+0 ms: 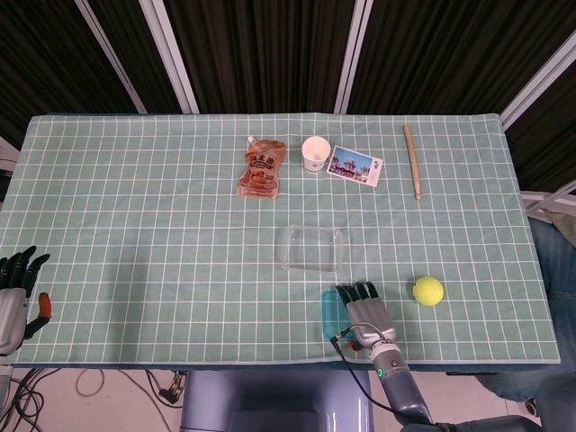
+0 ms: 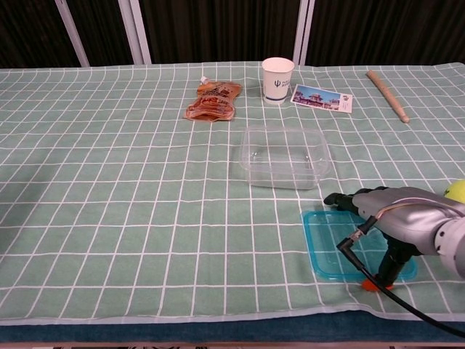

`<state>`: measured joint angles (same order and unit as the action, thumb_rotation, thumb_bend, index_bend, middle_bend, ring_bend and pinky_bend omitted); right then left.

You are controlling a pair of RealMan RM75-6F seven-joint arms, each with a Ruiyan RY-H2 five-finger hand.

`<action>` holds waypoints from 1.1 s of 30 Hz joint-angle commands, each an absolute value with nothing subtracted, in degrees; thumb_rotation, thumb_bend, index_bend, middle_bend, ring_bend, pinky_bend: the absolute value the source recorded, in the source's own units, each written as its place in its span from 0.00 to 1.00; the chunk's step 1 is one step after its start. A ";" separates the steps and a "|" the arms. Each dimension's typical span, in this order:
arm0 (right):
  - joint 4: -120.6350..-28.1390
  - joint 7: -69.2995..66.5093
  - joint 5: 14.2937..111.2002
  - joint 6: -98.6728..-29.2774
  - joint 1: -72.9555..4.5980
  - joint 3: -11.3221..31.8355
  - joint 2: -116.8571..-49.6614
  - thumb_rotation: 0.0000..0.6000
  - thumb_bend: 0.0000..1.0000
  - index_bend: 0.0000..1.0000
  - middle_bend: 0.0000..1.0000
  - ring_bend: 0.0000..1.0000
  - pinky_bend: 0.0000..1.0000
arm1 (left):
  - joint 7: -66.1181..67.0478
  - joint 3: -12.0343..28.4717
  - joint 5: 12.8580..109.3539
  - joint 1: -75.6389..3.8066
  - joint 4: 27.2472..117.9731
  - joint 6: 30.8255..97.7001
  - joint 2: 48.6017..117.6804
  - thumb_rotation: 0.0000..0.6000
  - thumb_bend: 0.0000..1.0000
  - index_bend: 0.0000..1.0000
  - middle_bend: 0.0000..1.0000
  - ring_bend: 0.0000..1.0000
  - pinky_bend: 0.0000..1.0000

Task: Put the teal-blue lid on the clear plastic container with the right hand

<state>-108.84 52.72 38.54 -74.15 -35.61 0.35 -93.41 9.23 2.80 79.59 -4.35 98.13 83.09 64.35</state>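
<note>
- Right hand [image 2: 396,218] sits low at the lower right of the chest view, over the lid [image 2: 330,243]; fingers stretched flat across its top, thumb reaching down at the near edge by an orange tip. I cannot tell whether it has a real grip on the lid or is just resting on it.
- From the head view I see the same hand [image 1: 364,312] at the bottom centre-right, covering most of the lid [image 1: 331,315], of which only a teal strip shows on the hand's left.
- Lid lies flat on the green checked cloth [image 1: 135,225], close to the near table edge.
- Container [image 1: 312,248] stands uncovered just above the lid in frame, near but apart from it; in the chest view the container [image 2: 283,156] is at centre.
- Left hand [image 1: 13,288] is at the far lower left of the head view, raised over the table, fingers apart, holding nothing.
- Along the top of the cloth I see a pouch [image 1: 262,168], cup [image 1: 315,153], postcard [image 1: 355,166] and stick [image 1: 411,160].
- Ball [image 1: 428,290] sits right of the right hand.
</note>
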 commanded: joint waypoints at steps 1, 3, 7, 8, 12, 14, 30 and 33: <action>-108.96 52.97 38.37 -74.09 -35.74 0.24 -93.33 1.00 0.22 0.00 0.26 0.00 0.00 | 9.20 2.79 79.56 -4.36 98.16 83.05 64.32 1.00 0.64 0.11 0.00 0.00 0.00; -109.03 52.71 38.34 -74.06 -35.71 0.32 -93.35 1.00 0.22 0.00 0.28 0.00 0.00 | 9.20 2.80 79.54 -4.37 98.20 83.04 64.29 1.00 0.64 0.11 0.00 0.00 0.00; -109.11 52.05 38.54 -73.63 -35.70 0.36 -93.15 1.00 0.22 0.00 0.31 0.00 0.00 | 9.16 2.79 79.55 -4.35 98.21 83.06 64.26 1.00 0.64 0.11 0.00 0.00 0.00; -108.99 51.84 38.76 -73.57 -35.68 0.34 -93.15 1.00 0.22 0.00 0.32 0.01 0.00 | 9.16 2.79 79.53 -4.36 98.22 83.05 64.26 1.00 0.64 0.11 0.00 0.00 0.00; -108.38 50.45 39.82 -73.22 -35.42 0.34 -93.23 1.00 0.22 0.00 0.35 0.02 0.00 | 9.14 2.79 79.45 -4.35 98.26 82.99 64.23 1.00 0.64 0.11 0.00 0.00 0.00; -108.21 49.86 40.33 -73.02 -35.31 0.33 -93.12 1.00 0.22 0.00 0.36 0.02 0.00 | 9.14 2.79 79.43 -4.36 98.27 82.99 64.23 1.00 0.64 0.11 0.00 0.00 0.00; -108.26 47.48 43.79 -72.09 -34.88 0.02 -91.96 1.00 0.22 0.00 0.39 0.05 0.00 | 8.84 2.75 78.90 -4.31 98.78 82.62 64.00 1.00 0.64 0.11 0.00 0.00 0.00; -108.77 47.41 44.24 -72.11 -34.83 -0.10 -91.48 1.00 0.22 0.00 0.40 0.06 0.00 | 8.77 2.77 78.74 -4.30 98.90 82.55 63.95 1.00 0.64 0.11 0.00 0.00 0.00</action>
<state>-108.66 47.43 44.14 -72.09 -34.85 -0.06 -91.58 8.77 2.77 78.74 -4.30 98.91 82.55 63.95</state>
